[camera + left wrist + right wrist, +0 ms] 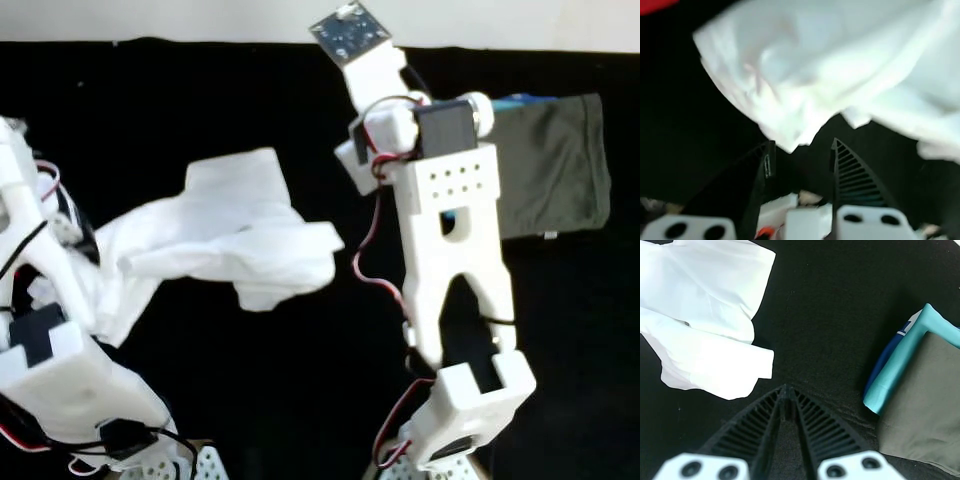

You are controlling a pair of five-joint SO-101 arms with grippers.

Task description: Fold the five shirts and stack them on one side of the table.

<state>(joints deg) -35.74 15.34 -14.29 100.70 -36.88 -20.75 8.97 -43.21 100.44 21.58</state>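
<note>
Closest to the lens in the left wrist view, the left gripper (801,146) has its two dark fingers spread apart, clamped on nothing. A drooping corner of the white shirt (840,65) hangs right at their tips, and I cannot tell whether the cloth touches either finger. Seen from above, the white shirt lies crumpled and unfolded on the black table (250,400). One end is bunched against the left arm (50,350), which covers that end, so the shirt's full outline cannot be traced. On the opposite side of the white shirt stands the right arm (450,250). Its right gripper (786,390) has its fingers pressed together on nothing, above bare table just beside the white shirt's loose edge. Well apart from the white shirt, beyond the right arm, sits a folded stack. A grey-green shirt (925,405) is on top, a turquoise shirt (900,365) is under it, and a sliver of dark blue shirt (879,374) shows lowest. The right arm overlaps the edge of the stack that faces the white shirt, and the right wrist view cuts its far side off, so the number of layers cannot be counted. A red patch (655,4) past the white shirt is cropped too tightly to identify.
</note>
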